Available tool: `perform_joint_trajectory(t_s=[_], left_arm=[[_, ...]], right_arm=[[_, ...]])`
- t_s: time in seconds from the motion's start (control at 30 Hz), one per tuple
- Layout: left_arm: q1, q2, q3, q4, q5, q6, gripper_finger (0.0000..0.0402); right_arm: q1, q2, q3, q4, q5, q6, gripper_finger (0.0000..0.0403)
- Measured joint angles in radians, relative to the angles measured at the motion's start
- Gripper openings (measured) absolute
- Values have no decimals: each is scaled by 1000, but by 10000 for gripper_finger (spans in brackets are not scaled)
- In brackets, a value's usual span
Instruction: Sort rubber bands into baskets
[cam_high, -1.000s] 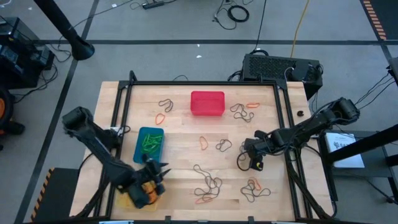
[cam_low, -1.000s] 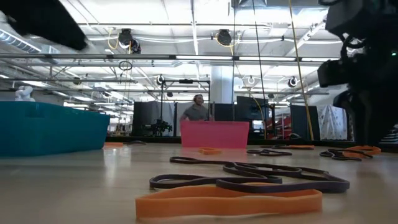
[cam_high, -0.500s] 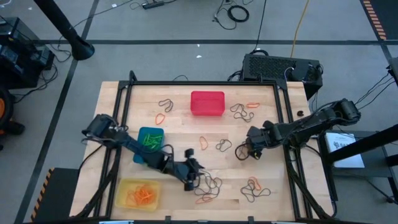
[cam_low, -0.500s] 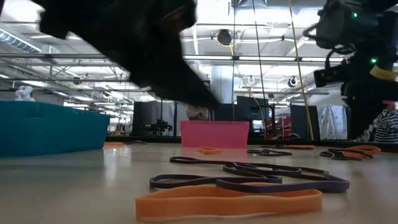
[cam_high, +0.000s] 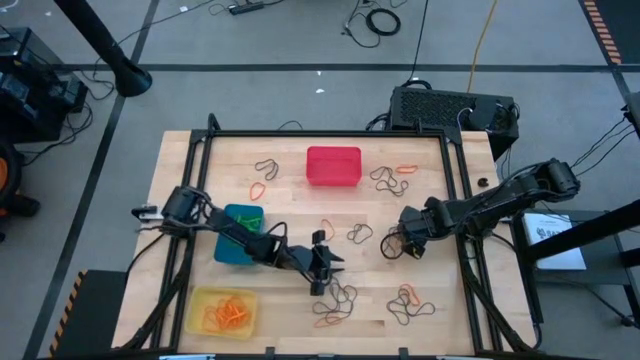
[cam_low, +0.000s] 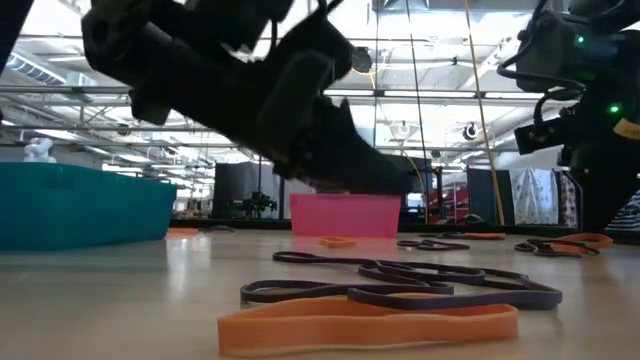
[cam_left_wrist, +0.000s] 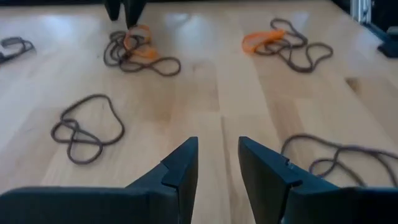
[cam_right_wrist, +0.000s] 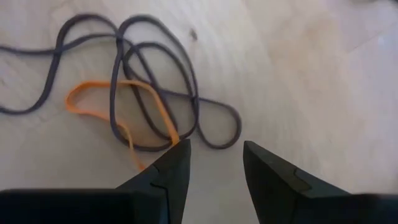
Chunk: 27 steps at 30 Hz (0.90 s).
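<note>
Rubber bands in orange and dark tones lie scattered flat on the wooden table (cam_high: 300, 205). The red basket (cam_high: 333, 165) stands at the far middle. The blue basket (cam_high: 240, 215) holds green bands, and my left arm crosses it. The yellow basket (cam_high: 222, 310), near left, holds orange bands. My left gripper (cam_high: 335, 264) (cam_left_wrist: 217, 167) is open and nearly level over bare wood at the table's middle, with a dark band (cam_left_wrist: 87, 127) ahead of it. My right gripper (cam_high: 400, 244) (cam_right_wrist: 214, 163) is open and points down over a tangled dark band (cam_right_wrist: 155, 68) and an orange band (cam_right_wrist: 102, 99).
More band clusters lie near the front edge (cam_high: 340, 296) and at the near right (cam_high: 410, 305). Others (cam_high: 385, 178) lie beside the red basket and at the far left (cam_high: 266, 168). A black frame rail (cam_high: 325, 134) runs around the tabletop. A black box (cam_high: 450, 106) sits behind the far right corner.
My left gripper has swung from above the yellow basket at the near left toward the table's middle, sinking and tipping from a steeper slant to nearly level. The yellow basket with its orange bands now shows uncovered. My right gripper has turned a little over its bands.
</note>
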Motion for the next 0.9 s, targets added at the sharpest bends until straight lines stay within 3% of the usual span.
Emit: perform_joint_trajectory(t_s=[0.13, 0.33, 0.6, 0.77, 0.9], left_arm=[[11, 15, 0, 28, 4, -24, 123], [14, 15, 0, 79, 3, -24, 123], [14, 15, 0, 93, 4, -24, 123], [7, 15, 0, 114, 5, -25, 123], [2, 15, 1, 120, 5, -25, 123]], right_arm=[[0, 0, 5, 8, 19, 12, 141], [21, 0, 5, 7, -103, 23, 141], [32, -2, 5, 30, -167, 15, 141], [68, -2, 5, 119, -279, 15, 141], [114, -2, 5, 256, -296, 6, 141]])
